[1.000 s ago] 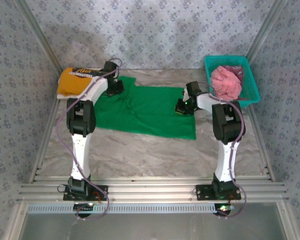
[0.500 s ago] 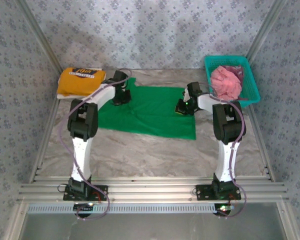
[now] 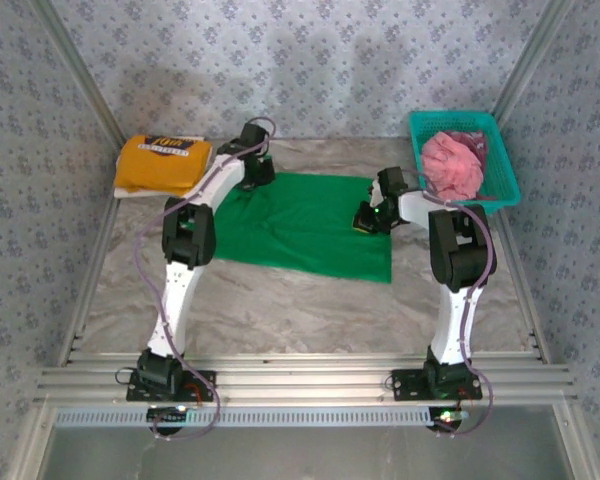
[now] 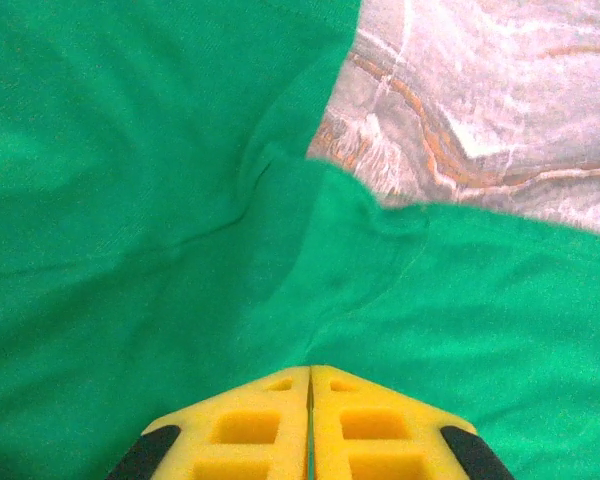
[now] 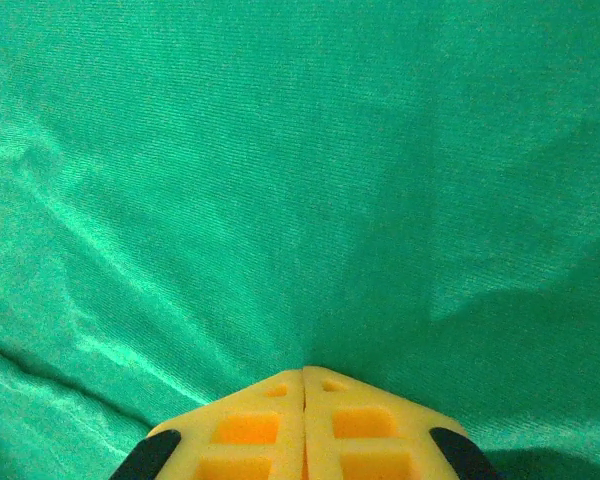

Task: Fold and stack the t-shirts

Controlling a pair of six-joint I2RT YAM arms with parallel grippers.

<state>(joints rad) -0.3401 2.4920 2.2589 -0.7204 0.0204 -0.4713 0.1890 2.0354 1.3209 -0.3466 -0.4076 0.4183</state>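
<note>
The green t-shirt (image 3: 310, 225) lies spread over the middle of the table. My left gripper (image 3: 254, 180) is at its far left corner, fingers together with nothing held between them. My right gripper (image 3: 366, 217) sits low on the shirt's right side, shut, and the cloth's creases run into its fingertips (image 5: 303, 370). The yellow-orange t-shirt (image 3: 163, 160) with dark print lies folded at the far left. The pink t-shirt (image 3: 453, 165) is bunched in the basket.
The teal plastic basket (image 3: 502, 160) stands at the far right corner. Bare marbled tabletop (image 4: 480, 100) shows beyond the green cloth's edge and along the near half of the table (image 3: 280, 310). Patterned walls close in on three sides.
My left gripper has moved right, from beside the yellow-orange shirt to the green shirt's far corner, passing over the shirt's left part. The right gripper has barely shifted.
</note>
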